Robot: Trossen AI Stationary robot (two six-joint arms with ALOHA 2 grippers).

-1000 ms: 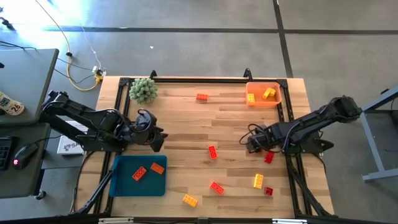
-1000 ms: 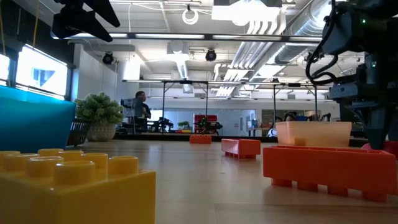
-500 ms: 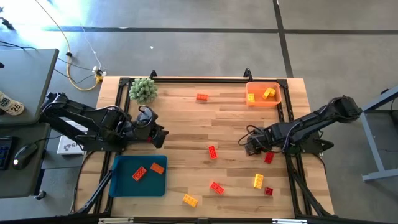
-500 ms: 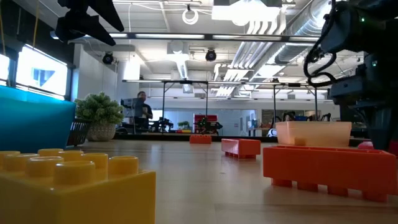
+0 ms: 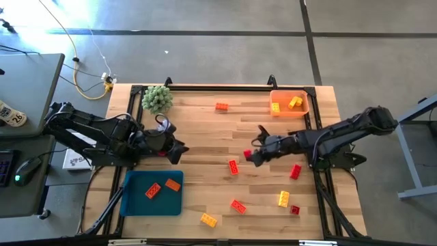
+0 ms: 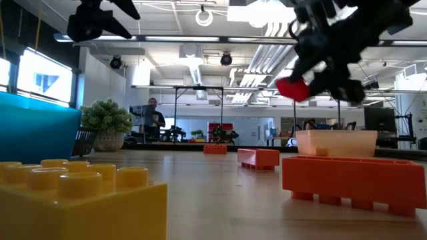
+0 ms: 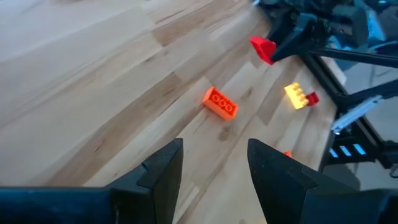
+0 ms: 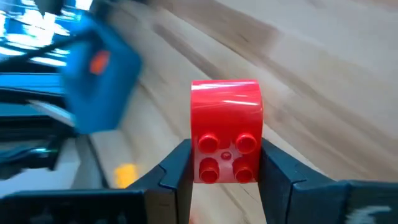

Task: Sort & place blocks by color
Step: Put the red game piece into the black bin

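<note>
On the left side of the pale wooden counter [image 5: 205,130] I had the left tool [image 5: 179,149] hanging high beyond the far right corner of the blue plastic tray [image 5: 136,198], its fingers [image 7: 163,171] parted about halfway with nothing between them. Inside that tray lay two orange-red studded bricks [image 5: 162,188]. A green spiky plant ball [image 5: 157,99] sat in the far left corner.

Toward the middle, a red-orange brick [image 5: 233,167] lay flat on the wood, with another orange one [image 5: 222,106] near the far edge and a yellow one [image 5: 208,219] close to the near edge.

Just right of centre was the right tool [image 5: 250,156], lifted clear of the counter and closed on a small red studded plastic brick [image 8: 226,130]; my wrist camera showed the brick pinched squarely between both fingers, studs facing the lens.

Farther right, an orange plastic bin [image 5: 290,104] in the far corner held three yellow bricks. A few loose ones lay near the right edge: a red brick [image 5: 295,172], a yellow one [image 5: 283,199] and a darker red one [image 5: 294,210].

I judged the step as carrying a red brick toward the blue tray. The next move called for bringing the two tools together over the middle of the counter and handing the brick to the left one.
</note>
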